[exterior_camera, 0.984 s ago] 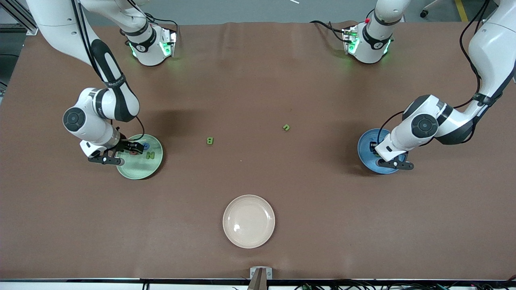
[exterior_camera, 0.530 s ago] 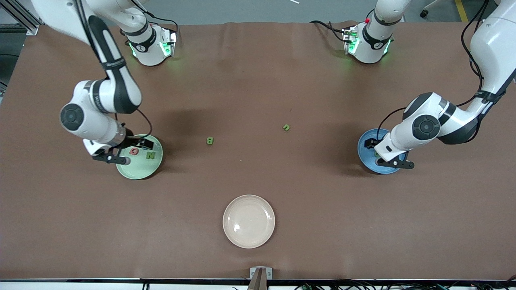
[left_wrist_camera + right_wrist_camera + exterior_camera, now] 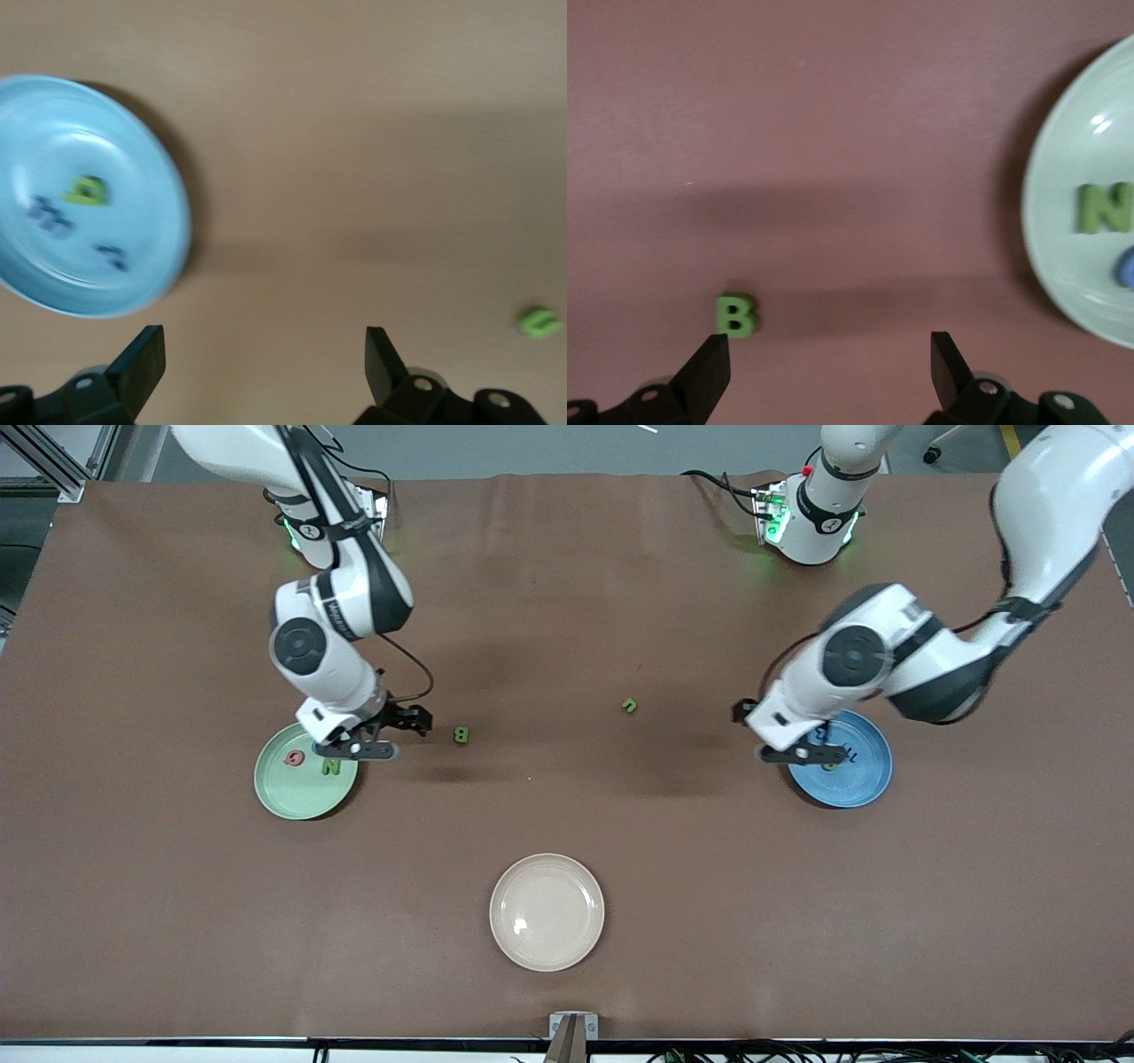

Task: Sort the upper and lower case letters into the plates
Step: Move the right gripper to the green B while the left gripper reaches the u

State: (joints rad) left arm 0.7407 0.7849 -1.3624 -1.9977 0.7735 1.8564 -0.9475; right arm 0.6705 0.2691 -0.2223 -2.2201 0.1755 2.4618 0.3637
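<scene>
Plates sit at mid-height of the front view: the pale green plate at centre-left holds a red G and green N, the blue plate at centre-right holds small letters. Between them on the brown table lie a green B and green n. The right gripper hangs open over the green plate's edge, empty; the left gripper hangs open over the blue plate's edge. A cream plate lies low in the frame
</scene>
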